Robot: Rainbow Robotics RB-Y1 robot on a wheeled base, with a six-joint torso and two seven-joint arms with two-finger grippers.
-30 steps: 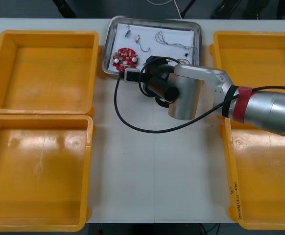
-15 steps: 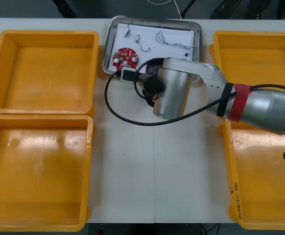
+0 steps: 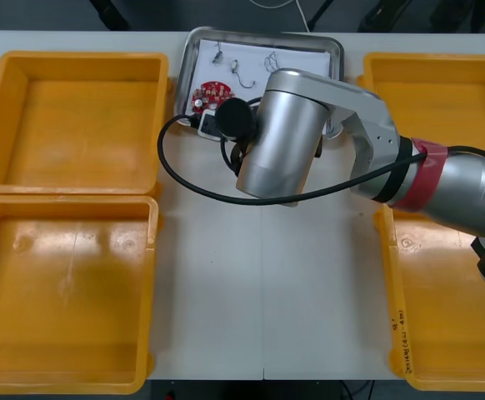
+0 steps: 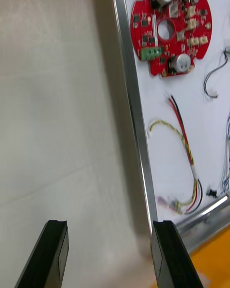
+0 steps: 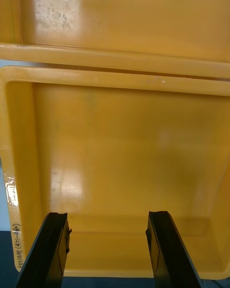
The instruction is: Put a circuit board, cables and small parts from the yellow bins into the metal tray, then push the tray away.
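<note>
metal tray, white inside, lies between the yellow bins. inside it are a round red circuit board, a red and yellow cable and small metal parts. right gripper hangs released over the table just outside the tray's rim, one finger beside that rim. left gripper, well apart from the tray, is spread over a yellow bin, grasping nothing.

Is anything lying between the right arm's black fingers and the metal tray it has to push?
Nothing visible does. The right gripper hangs open over the bare light table, with the rim of the shiny metal tray right beside one finger.
</note>
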